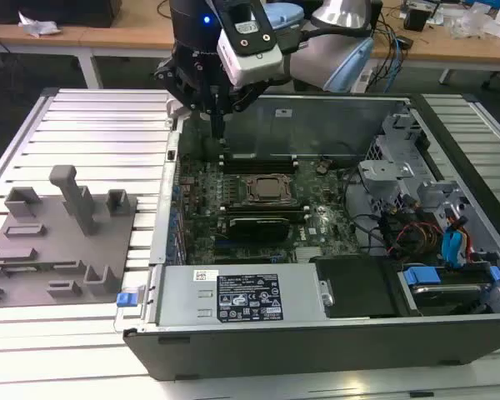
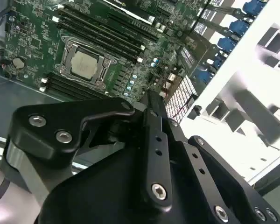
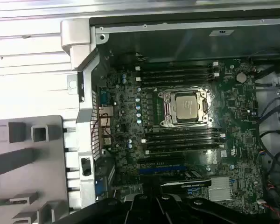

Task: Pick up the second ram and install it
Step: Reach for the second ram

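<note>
First wrist view: no ram stick is seen in the grey moulded fixture [image 3: 49, 186]. Rightward, the black gripper [image 1: 219, 127] hangs over the open black computer case [image 1: 317, 350], its 2 fingers pressed together and seemingly empty. No pickup is under way, and grasping would need the fingers spread astride a stick.

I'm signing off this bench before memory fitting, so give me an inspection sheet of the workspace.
Surface: ribbed white metal table carrying an open black computer case.
Job's things: long black memory slots flank the silver CPU socket; no ram stick is being carried.
Clutter: grey plastic fixture tray beside the case, on the exterior view's left.
Gripper: black gripper hangs over the green motherboard near the case's wall on the exterior view's left.
Cables: red and blue leads inside the case, on the exterior view's right.
Surroundings: wooden desks behind the table.
</note>
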Robot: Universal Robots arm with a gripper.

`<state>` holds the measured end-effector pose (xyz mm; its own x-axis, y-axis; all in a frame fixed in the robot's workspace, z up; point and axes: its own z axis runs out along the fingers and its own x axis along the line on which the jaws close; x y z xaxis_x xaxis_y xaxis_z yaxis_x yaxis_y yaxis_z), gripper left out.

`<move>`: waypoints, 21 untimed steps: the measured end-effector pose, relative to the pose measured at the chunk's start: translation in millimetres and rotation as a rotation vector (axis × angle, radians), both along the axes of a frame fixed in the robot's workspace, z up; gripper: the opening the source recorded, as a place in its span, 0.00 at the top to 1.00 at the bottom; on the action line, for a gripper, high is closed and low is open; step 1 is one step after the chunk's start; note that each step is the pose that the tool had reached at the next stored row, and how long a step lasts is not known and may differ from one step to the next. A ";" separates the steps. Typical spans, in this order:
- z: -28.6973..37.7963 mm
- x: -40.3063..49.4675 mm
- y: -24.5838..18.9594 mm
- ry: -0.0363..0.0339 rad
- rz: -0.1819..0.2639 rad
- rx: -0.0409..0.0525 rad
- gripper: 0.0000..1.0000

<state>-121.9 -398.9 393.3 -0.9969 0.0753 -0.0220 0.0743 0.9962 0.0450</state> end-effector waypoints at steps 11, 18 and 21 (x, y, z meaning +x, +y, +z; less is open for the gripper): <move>-0.2 -58.3 0.0 -0.0005 0.000 0.0002 0.89; -0.5 -78.5 0.0 -0.0005 0.001 0.0002 0.89; -0.5 -92.5 -0.1 -0.0006 0.002 0.0003 0.89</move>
